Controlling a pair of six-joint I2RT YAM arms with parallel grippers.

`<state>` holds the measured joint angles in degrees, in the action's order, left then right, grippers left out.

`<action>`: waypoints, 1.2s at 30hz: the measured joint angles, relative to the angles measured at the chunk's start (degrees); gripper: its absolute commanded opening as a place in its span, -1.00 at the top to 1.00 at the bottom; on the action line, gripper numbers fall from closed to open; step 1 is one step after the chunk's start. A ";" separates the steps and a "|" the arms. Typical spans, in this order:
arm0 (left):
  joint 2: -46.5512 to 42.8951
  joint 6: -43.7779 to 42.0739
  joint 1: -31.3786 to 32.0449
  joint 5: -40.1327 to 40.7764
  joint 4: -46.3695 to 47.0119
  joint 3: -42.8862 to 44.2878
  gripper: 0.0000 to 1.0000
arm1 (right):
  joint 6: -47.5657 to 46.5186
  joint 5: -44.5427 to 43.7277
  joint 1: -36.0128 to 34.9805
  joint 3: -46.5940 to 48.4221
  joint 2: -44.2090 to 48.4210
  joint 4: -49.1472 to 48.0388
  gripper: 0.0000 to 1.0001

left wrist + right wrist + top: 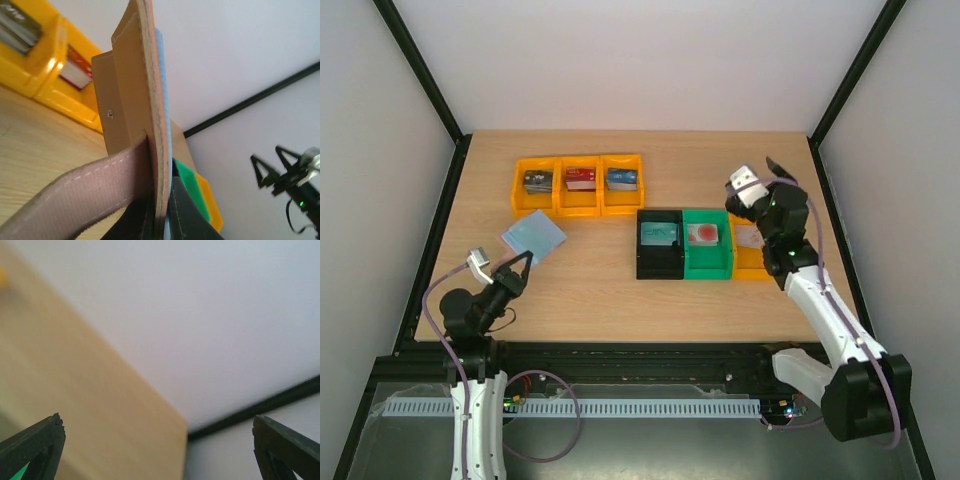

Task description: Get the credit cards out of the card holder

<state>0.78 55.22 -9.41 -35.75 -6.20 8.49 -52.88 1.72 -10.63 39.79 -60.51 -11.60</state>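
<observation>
My left gripper [520,266] is shut on the near edge of the card holder [532,237], which is tilted up off the table with its pale blue inside facing up. From the left wrist the card holder [142,95] shows edge-on, brown outside and blue inside, pinched between the fingers [192,215], with its strap [75,195] hanging loose. No card shows in it. A teal credit card [658,235] lies in the black bin [659,268]. My right gripper [760,172] is raised above the orange bin [751,268], open and empty, and in its own view [160,445] nothing lies between the fingers.
A green bin [707,266] holding a reddish card [704,234] sits between the black and orange bins; a pale card [748,237] lies in the orange one. Three yellow bins [578,160] with card stacks stand at the back left. Black frame posts border the table.
</observation>
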 measured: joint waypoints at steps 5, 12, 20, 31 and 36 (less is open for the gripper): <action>0.00 0.59 0.00 -4.81 6.56 -0.22 0.95 | 25.18 14.60 -2.67 9.75 1.49 -2.36 -0.89; -0.02 1.46 -0.04 -9.40 13.16 -0.22 0.95 | 54.12 20.52 -21.79 22.05 -8.44 -5.35 -0.69; -0.02 1.99 -0.26 -11.06 15.56 -0.22 0.95 | 67.69 17.73 -42.36 37.13 -26.53 1.79 -0.78; 0.00 2.29 -0.26 -11.80 16.20 -0.22 0.95 | 65.07 12.13 -54.34 48.70 -39.95 17.22 -0.66; 0.00 2.49 -0.26 -12.09 16.46 -0.24 0.95 | 64.98 9.77 -53.92 49.79 -41.59 18.69 -0.59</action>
<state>0.78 57.71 -9.67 -47.83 10.26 8.25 12.10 11.49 -64.55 89.58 -102.10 7.09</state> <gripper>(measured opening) 0.053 0.795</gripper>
